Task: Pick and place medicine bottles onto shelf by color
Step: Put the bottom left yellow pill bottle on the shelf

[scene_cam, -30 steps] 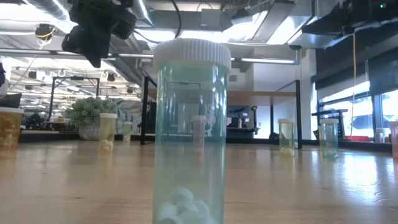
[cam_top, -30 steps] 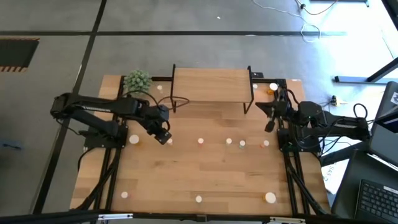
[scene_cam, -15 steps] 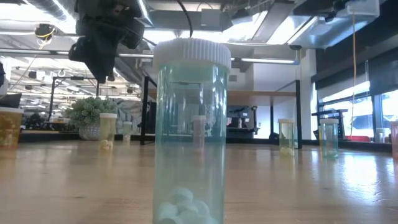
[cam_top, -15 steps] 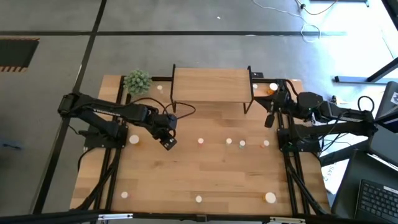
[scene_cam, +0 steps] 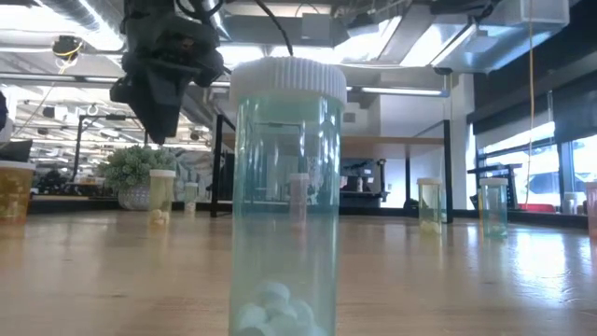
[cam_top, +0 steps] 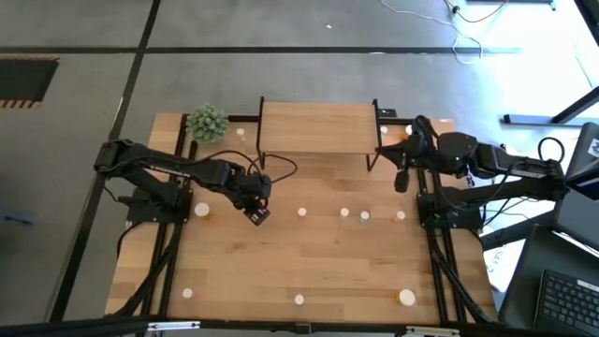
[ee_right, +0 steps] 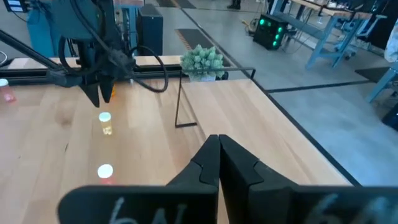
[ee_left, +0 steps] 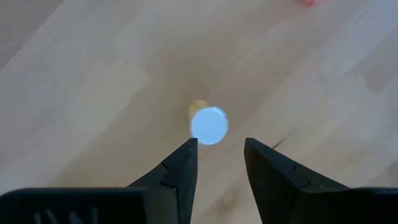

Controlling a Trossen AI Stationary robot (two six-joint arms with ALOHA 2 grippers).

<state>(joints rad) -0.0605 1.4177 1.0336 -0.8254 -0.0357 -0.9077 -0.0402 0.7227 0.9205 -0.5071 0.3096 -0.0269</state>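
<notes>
Left end effector [cam_top: 258, 214] hovers, fingers parted, above yellowish bottle [ee_left: 208, 124].

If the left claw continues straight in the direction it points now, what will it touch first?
Most likely the small yellowish bottle with the white cap. The left claw hangs above the table with its fingers apart, and the bottle stands upright just ahead of the gap. Depth is unclear, so one finger may strike the cap first.
</notes>
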